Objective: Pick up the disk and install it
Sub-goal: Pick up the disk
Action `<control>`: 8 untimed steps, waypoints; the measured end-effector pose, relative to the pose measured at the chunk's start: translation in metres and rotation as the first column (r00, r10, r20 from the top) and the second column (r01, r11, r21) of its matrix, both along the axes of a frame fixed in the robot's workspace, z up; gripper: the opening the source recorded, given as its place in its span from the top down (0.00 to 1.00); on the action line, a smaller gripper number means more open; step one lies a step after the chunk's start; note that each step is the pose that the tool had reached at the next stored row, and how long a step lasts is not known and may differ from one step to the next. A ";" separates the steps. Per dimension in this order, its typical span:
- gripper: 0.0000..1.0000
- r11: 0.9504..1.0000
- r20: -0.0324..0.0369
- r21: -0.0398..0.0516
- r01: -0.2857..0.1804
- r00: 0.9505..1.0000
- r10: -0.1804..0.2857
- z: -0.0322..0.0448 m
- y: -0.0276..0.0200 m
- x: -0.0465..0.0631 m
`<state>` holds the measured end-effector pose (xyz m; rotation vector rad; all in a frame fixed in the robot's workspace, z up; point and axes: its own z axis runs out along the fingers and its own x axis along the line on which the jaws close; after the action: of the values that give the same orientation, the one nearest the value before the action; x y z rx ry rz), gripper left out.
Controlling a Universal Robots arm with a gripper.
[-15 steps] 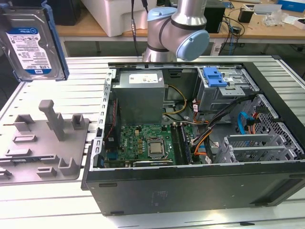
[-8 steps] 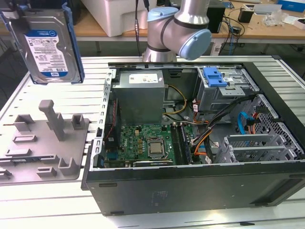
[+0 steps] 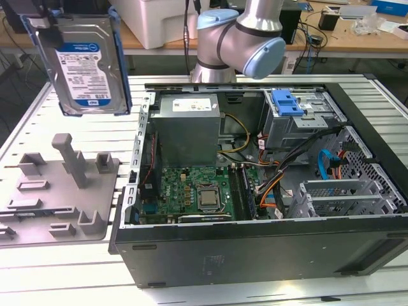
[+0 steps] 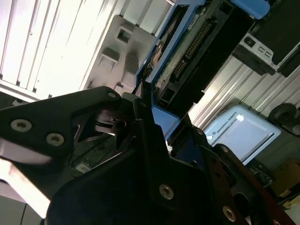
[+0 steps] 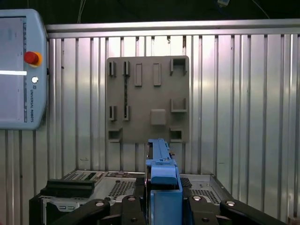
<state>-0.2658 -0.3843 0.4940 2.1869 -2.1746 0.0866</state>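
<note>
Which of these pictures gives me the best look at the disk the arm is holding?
The exterior view: the disk faces the camera there, with its label and blue frame in plain sight. Both wrist views catch it edge-on: the blue rail in the first, the connector end in the second.

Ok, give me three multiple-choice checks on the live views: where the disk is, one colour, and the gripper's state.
1. Where is the disk?
A) in the air above the grey holder
B) lying flat on the grey holder
C) slotted upright into the grey holder

2. What colour is the rail framing the disk?
A) red
B) blue
C) green

3. The gripper is:
A) open and empty
B) shut on nothing
C) shut on the disk

Answers: 1 A, the exterior view shows it hanging clear of the holder; 2 B, blue in both wrist views; 3 C, in the first wrist view it clamps the rail.
</note>
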 end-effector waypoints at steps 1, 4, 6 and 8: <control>0.64 1.000 0.000 0.000 0.000 1.000 0.000 0.0001 -0.0012 0.004; 0.64 1.000 -0.002 0.000 0.000 1.000 0.000 0.0005 -0.0050 0.016; 0.64 1.000 -0.003 0.000 0.000 1.000 0.000 0.0008 -0.0075 0.023; 0.64 1.000 -0.004 0.000 0.000 1.000 0.000 0.0011 -0.0105 0.033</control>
<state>-0.2332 -0.3948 0.4951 2.1849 -2.1728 0.0824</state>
